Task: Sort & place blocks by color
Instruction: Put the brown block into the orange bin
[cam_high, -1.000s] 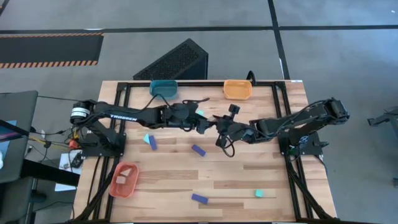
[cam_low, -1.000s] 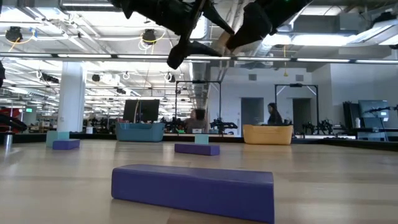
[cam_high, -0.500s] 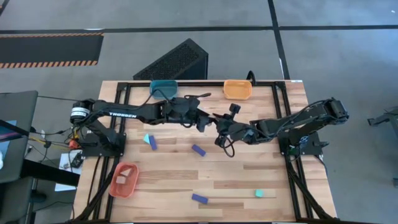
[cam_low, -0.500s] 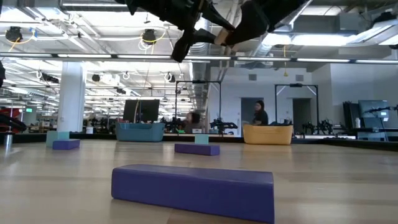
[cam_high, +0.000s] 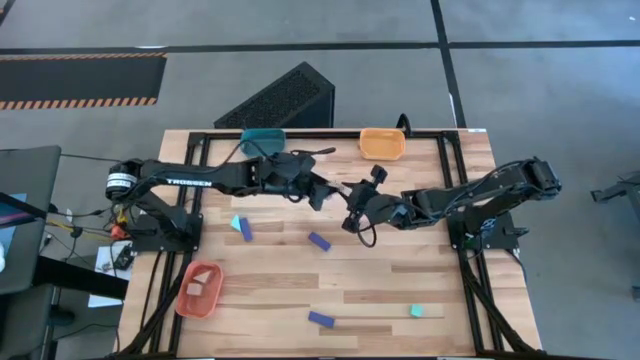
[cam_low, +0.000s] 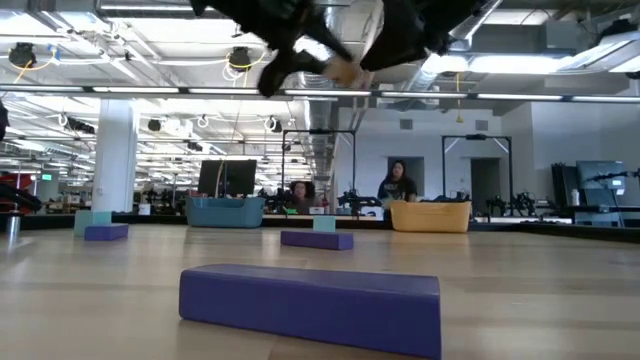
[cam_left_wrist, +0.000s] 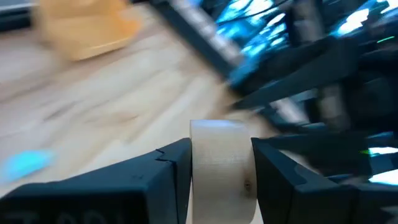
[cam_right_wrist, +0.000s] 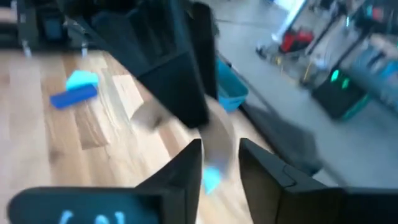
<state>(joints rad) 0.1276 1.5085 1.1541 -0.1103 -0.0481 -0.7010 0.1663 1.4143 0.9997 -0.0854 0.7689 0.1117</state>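
A pale tan block (cam_left_wrist: 221, 171) is clamped between the fingers of the left claw (cam_high: 318, 196), raised above mid-bench. A second ago both claws met over it; the left claw has since drawn back a little, suggesting a handover completed. The right claw (cam_high: 352, 216) hovers just beside; its fingers (cam_right_wrist: 180, 171) stand apart, empty. On the bench (cam_high: 400, 290): three blue bars, three cyan chunks visible. Trays: three.

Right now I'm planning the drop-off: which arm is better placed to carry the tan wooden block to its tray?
The left. Its hand is already shut on the tan wooden block, and the tray with tan pieces lies on the left arm's side. The right hand hovers mid-table, holding nothing visible.
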